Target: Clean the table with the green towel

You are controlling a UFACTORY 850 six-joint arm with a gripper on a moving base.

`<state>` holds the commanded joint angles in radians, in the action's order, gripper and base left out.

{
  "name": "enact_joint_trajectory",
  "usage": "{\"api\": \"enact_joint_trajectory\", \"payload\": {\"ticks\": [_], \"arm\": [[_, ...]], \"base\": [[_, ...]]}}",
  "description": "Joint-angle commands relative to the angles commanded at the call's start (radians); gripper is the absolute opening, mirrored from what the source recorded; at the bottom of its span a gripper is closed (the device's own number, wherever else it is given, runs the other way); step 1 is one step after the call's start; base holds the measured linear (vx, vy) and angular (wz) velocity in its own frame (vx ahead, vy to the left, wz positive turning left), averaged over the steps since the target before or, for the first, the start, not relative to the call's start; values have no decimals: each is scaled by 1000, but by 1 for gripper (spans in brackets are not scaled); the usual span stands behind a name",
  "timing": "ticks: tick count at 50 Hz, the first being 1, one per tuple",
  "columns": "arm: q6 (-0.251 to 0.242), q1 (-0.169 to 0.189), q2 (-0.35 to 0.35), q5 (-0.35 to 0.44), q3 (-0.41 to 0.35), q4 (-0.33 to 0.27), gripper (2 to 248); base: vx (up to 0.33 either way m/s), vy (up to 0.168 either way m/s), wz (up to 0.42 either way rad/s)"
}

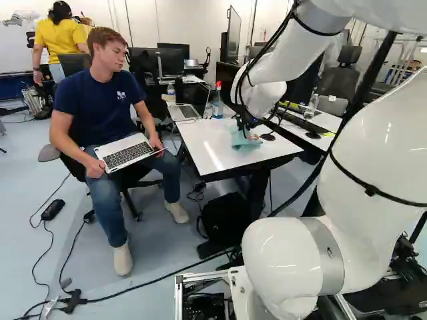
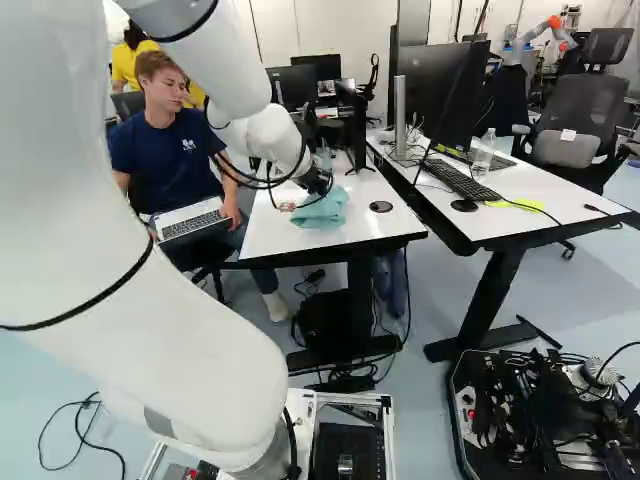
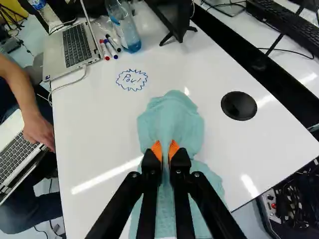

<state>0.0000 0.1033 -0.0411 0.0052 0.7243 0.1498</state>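
gripper had the towel clamped, so grab done, but the scribble on the table needed wiping tbh

We see a pale teal towel and a white surface with black edges, marked by a blue drawing with a jagged outline. The fingers are black, their pads bright orange. We note a white arm banded in grey and black, a black disc, red and blue caps on white markers, and blue liquid.
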Motion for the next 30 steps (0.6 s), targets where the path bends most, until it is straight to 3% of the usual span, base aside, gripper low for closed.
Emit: {"api": "enact_joint_trajectory", "payload": {"ticks": [30], "arm": [[0,-33,150,0,157,0,36]], "base": [[0,0,0]]}}
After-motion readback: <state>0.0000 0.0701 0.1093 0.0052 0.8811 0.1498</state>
